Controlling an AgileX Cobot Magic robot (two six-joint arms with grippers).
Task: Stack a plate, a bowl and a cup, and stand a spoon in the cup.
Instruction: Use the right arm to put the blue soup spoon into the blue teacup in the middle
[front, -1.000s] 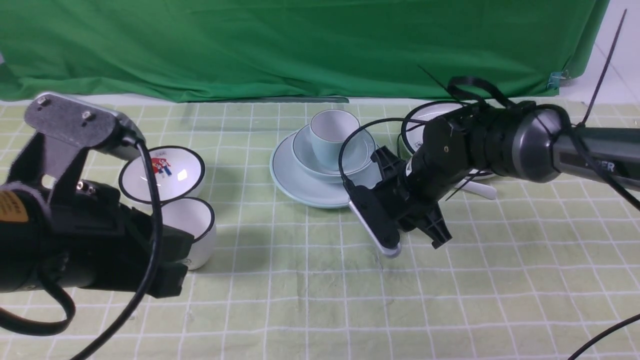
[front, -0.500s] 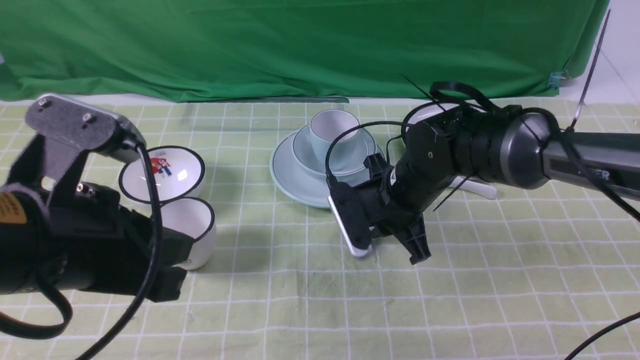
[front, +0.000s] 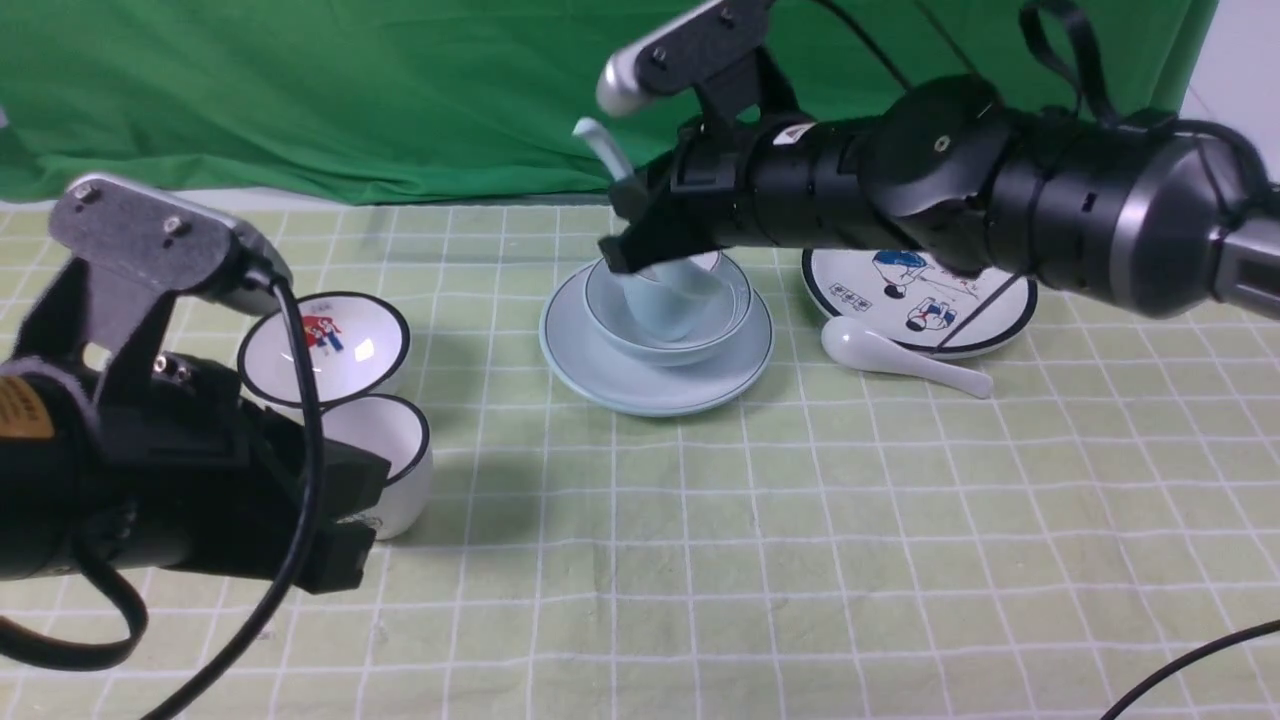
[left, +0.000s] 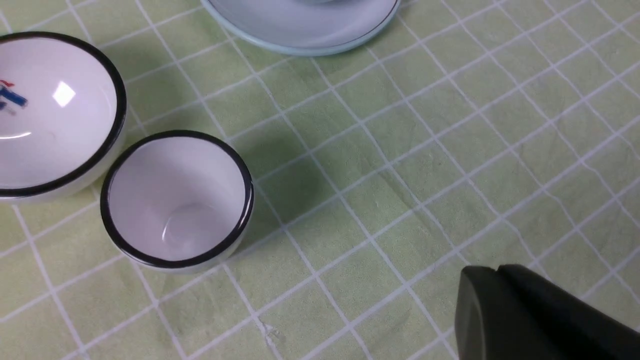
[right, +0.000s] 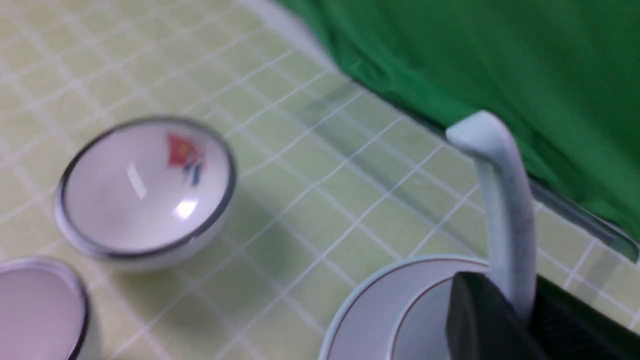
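The pale blue-green plate (front: 620, 375) lies mid-table with the bowl (front: 725, 330) on it and the cup (front: 672, 305) standing in the bowl. Just above the cup, my right gripper (front: 640, 215) is shut on the spoon (front: 603, 145). The spoon's handle sticks up past the fingers and its scoop shows below them. In the right wrist view the handle (right: 502, 200) rises between the dark fingers (right: 480, 320) over the plate's rim (right: 360, 310). My left gripper (front: 340, 535) hangs shut and empty at the near left; its tips (left: 495, 272) are pressed together over the cloth.
A white black-rimmed bowl with a red picture (front: 325, 340) and a white black-rimmed cup (front: 385, 460) stand by the left gripper. A white cartoon plate (front: 920, 290) and a whiter spoon (front: 900, 362) lie right of the stack. Green backdrop behind.
My right gripper has closed and risen from the cloth in front of the plate to above the cup, with the spoon in it. The left arm has not moved.
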